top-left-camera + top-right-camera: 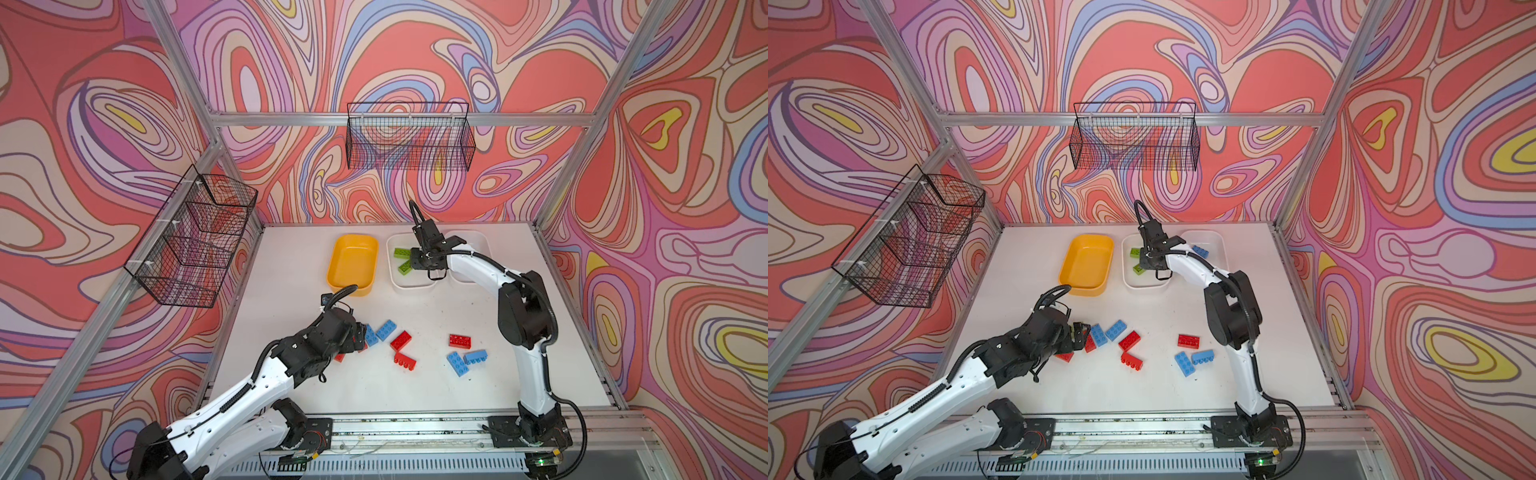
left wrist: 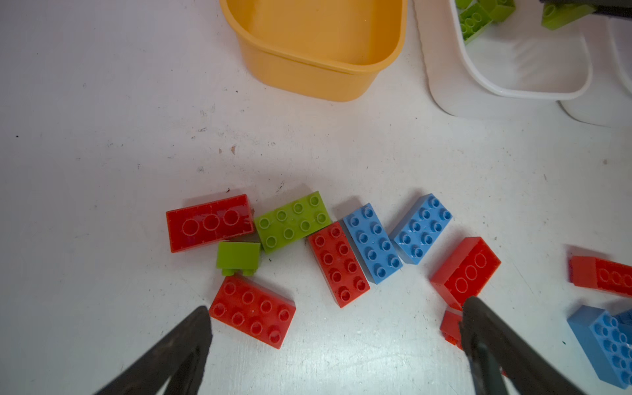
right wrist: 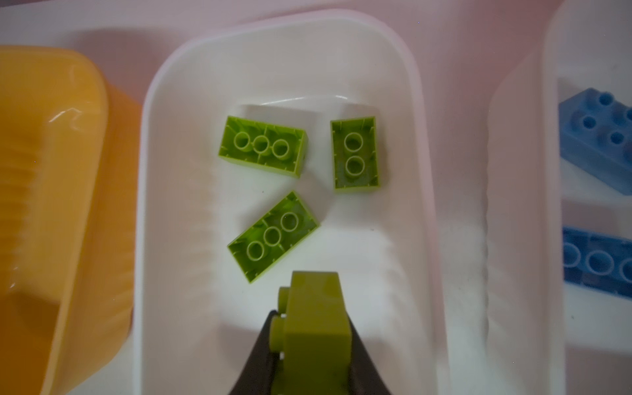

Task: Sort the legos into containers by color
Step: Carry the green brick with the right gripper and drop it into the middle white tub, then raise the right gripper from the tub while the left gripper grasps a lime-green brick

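Table point(image 1: 415, 395) white, scuffed. Tubs stood in row at far edge: yellow tub point(image 1: 353, 262) leftmost; middle tub point(image 1: 411, 280) held three green bricks point(image 3: 263, 145) (all studs down); right tub point(image 1: 1214, 241) held two blue bricks point(image 3: 598, 136). Arms: left gripper point(image 2: 338, 304) hovered low over loose pile, jaws wide apart; right gripper point(image 3: 311, 325) hung above middle tub, clamped on held brick point(image 3: 314, 301), green. Loose legos point(image 2: 372, 242) lay mid-table, several touching: red, blue, two green.
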Controlling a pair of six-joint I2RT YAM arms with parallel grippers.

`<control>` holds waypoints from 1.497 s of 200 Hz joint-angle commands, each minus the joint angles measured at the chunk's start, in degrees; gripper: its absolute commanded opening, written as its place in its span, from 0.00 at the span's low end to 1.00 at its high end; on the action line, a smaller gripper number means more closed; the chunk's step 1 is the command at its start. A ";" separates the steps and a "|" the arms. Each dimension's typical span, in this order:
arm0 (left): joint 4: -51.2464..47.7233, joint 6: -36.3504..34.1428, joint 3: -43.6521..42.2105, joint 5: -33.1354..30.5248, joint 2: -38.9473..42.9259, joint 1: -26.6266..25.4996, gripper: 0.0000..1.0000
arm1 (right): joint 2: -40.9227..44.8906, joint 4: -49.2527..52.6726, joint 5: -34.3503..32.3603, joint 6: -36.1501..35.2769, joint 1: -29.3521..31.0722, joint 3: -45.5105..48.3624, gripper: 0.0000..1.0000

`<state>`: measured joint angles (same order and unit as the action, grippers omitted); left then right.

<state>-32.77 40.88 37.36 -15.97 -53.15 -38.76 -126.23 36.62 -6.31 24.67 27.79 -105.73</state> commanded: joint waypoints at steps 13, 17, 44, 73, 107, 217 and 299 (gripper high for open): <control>3.07 -2.52 -1.31 5.71 -2.93 4.03 1.00 | -4.11 2.36 2.44 -1.99 -0.09 -4.53 0.48; 3.29 -2.64 -1.28 5.80 -3.17 4.25 1.00 | -3.89 2.40 2.78 -2.02 -0.06 -4.65 0.54; 4.15 -2.70 -1.29 5.77 -5.28 5.89 1.00 | 0.04 0.74 3.58 -2.43 -0.10 -1.82 0.84; 4.87 -1.46 -2.21 6.82 -7.07 8.36 1.00 | 6.01 -0.78 4.69 -1.54 0.29 4.24 0.98; 5.50 -1.11 -4.42 7.41 -9.13 11.75 1.00 | 13.16 -2.12 5.73 -1.00 2.10 11.50 0.98; 6.61 -3.74 -1.43 8.99 -19.26 15.67 0.69 | 23.76 -2.77 7.17 -1.26 4.34 21.58 0.98; 6.44 -5.50 1.83 10.83 -25.60 17.09 0.41 | 28.18 -1.20 6.80 -2.33 4.36 23.81 0.98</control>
<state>-25.45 35.97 38.20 -5.76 -77.78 -22.02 -101.01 34.30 1.30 23.29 32.18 -83.15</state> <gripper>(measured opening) 0.454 0.982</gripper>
